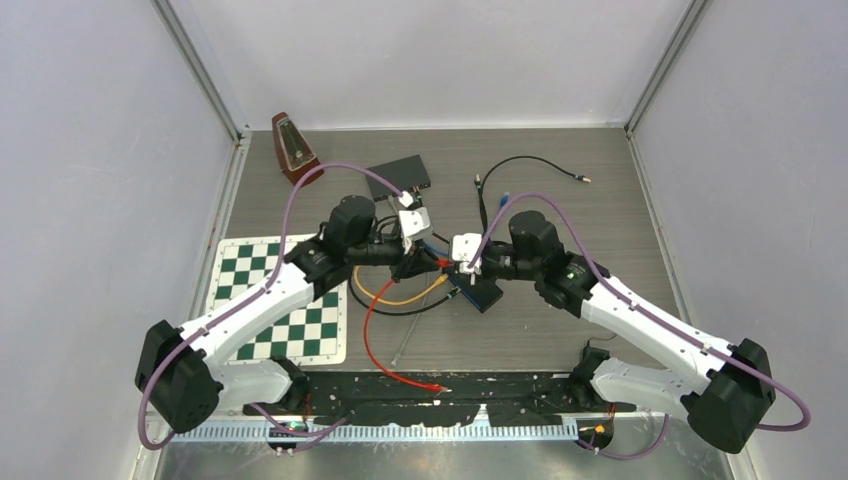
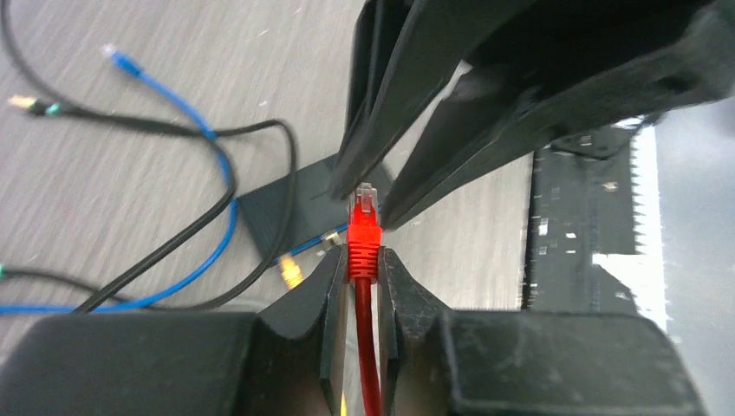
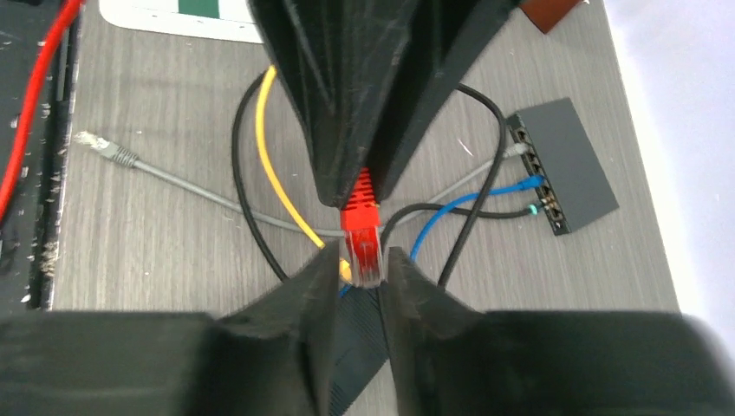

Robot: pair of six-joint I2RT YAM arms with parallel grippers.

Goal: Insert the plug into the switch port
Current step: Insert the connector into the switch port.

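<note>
Plug (image 2: 364, 217) location: you will find it held above the counter (image 1: 600, 200) at mid-workspace, between the two end effectors, which meet tip to tip. It is a red connector with a clear head and a ribbed red boot. Its red cable (image 1: 372, 335) drops from the boot, loops across the counter and ends at the black strip (image 1: 520, 390) along the near edge.

Left end effector (image 2: 362, 264): clenched on the plug. In your left wrist view both fingers (image 2: 316, 303) press the boot from either side, with the cable running back between them.

Right end effector (image 3: 360, 260): opening around the same plug from the opposite end. In your right wrist view its fingers bracket the clear head, with both pads open around it.

Switch (image 3: 568, 156): a dark box lying flat on the counter behind the left arm, apart from the plug. Its port row shows in your right wrist view. You can see a grey cable (image 3: 173, 180), a blue cable (image 3: 498, 191) and a black cable (image 3: 485, 210) already seated in that row.

Directly beneath the plug lies a second dark box (image 2: 290, 212), with a yellow cable (image 3: 277, 165) passing beside it.

Left of the arms, note a chessboard mat (image 1: 285, 300); a metronome (image 1: 292, 148) stands in the far left corner
</note>
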